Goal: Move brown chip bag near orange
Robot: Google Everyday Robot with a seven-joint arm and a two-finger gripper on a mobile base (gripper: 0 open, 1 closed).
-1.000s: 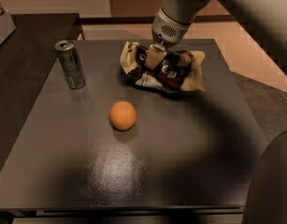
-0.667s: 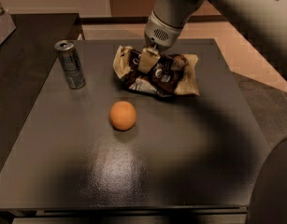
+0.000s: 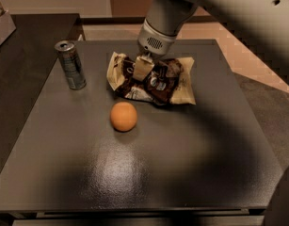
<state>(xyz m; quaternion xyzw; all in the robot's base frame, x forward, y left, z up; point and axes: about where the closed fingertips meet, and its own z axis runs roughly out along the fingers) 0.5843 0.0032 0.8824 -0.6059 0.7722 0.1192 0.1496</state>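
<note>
The brown chip bag [image 3: 156, 81] is crinkled, dark brown with cream ends, and lies on the dark table [image 3: 181, 164] just beyond and right of the orange [image 3: 123, 116]. The orange is small, round and sits a short gap in front of the bag's near left edge. My gripper [image 3: 145, 69] comes down from the upper right and is opening at the bag's upper left part. The arm covers part of the bag's far edge.
A slim silver drink can [image 3: 71, 65] stands upright at the table's left, left of the bag. A second dark surface [image 3: 21, 55] lies further left with a box corner [image 3: 2, 18] on it. The arm's shadow falls across the table's right side.
My gripper has dragged the chip bag leftward and toward the orange. The gap between bag and orange has shrunk. The orange and the can have not moved.
</note>
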